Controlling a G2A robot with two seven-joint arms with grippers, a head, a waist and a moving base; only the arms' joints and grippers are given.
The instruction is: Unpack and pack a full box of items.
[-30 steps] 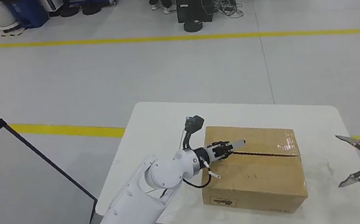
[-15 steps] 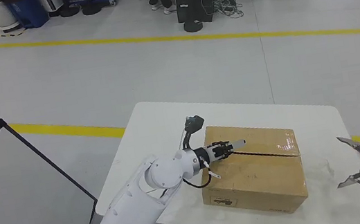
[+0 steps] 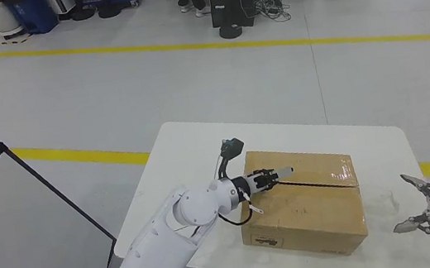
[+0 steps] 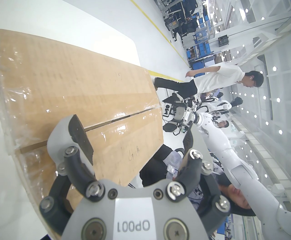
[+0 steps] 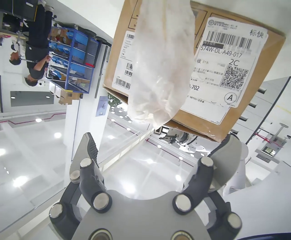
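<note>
A closed brown cardboard box (image 3: pixel 309 203) is sitting near the middle of the white rounded table (image 3: pixel 192 150), its two top flaps meeting along a seam that is shining under clear tape (image 4: pixel 127 114). The left gripper (image 3: pixel 280 174) is hovering over the box's top, at the end of the seam nearest that arm. Its dark-padded fingers (image 4: pixel 78 134) are spreading wide and gripping nothing, and whether they are touching the cardboard cannot be told. The right gripper (image 3: pixel 405 204) is hanging over the table off the box's opposite end, apart from it, with its claw released and its two fingers splayed around empty air. It is facing the box's end wall, where a white shipping label (image 5: pixel 227 68) is lying flat beside a crinkled milky see-through plastic bag in front of the cardboard.
</note>
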